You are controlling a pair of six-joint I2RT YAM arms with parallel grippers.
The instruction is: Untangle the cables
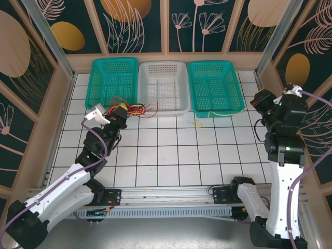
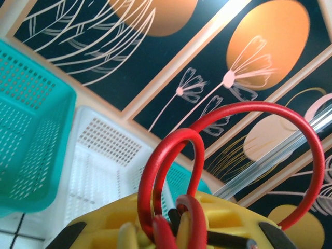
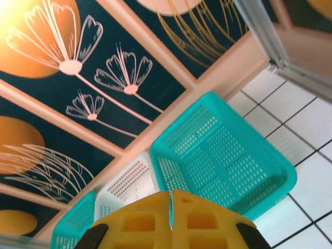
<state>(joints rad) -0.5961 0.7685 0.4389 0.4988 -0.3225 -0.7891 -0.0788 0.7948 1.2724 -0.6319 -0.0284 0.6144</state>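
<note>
L end effector [image 1: 120, 113] pinching cables [image 1: 132, 109]: red/yellow/black bundle betw. fingers, red loops arching above tips, loose ends fanning just beyond toward white basket [image 1: 163, 88]. R end effector [image 3: 171, 207] pressed together on a thin yellow cable, well apart from bundle.

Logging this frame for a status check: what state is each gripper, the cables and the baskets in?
left gripper: shut on the cables
right gripper: shut, holding a thin yellow cable
cables: bundled, held, red loops sticking up
left teal basket: upright, empty
white basket: upright
right teal basket: upright
</note>
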